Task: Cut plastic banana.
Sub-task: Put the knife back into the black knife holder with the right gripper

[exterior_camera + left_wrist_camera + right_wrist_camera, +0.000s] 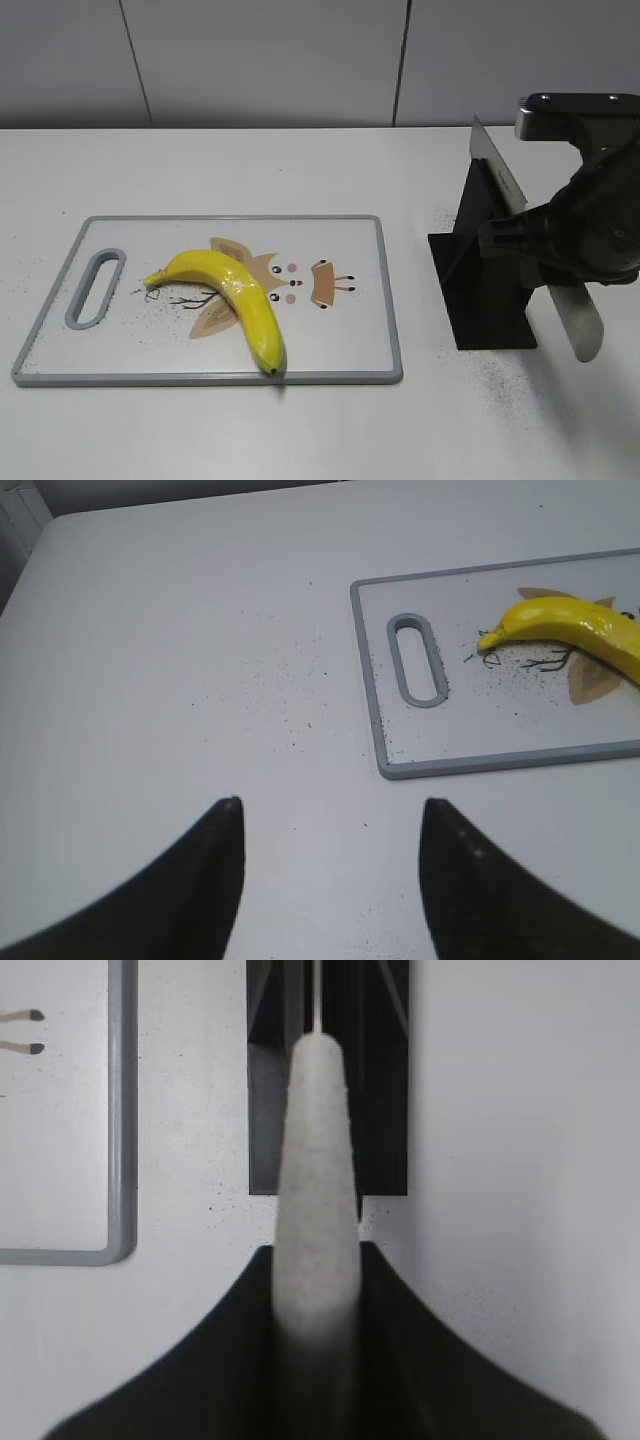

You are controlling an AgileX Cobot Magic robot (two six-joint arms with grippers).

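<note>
The plastic banana [235,290] is glossy yellow and lies curved on the white cutting board [130,340], dark tip at the board's front edge. It also shows in the left wrist view [575,630]. A knife [497,170] with a white handle [318,1140] sits slanted in a black stand [490,290] to the right of the board. My right gripper [318,1260] is shut on the knife's handle; it shows in the exterior view [520,240] too. My left gripper [330,805] is open and empty over bare table left of the board [470,730].
The board has a grey rim and a handle slot [418,660] at its left end. Dark specks lie on the table and the board. The board's near right corner [115,1250] shows left of the stand [380,1080]. A grey wall runs behind the table.
</note>
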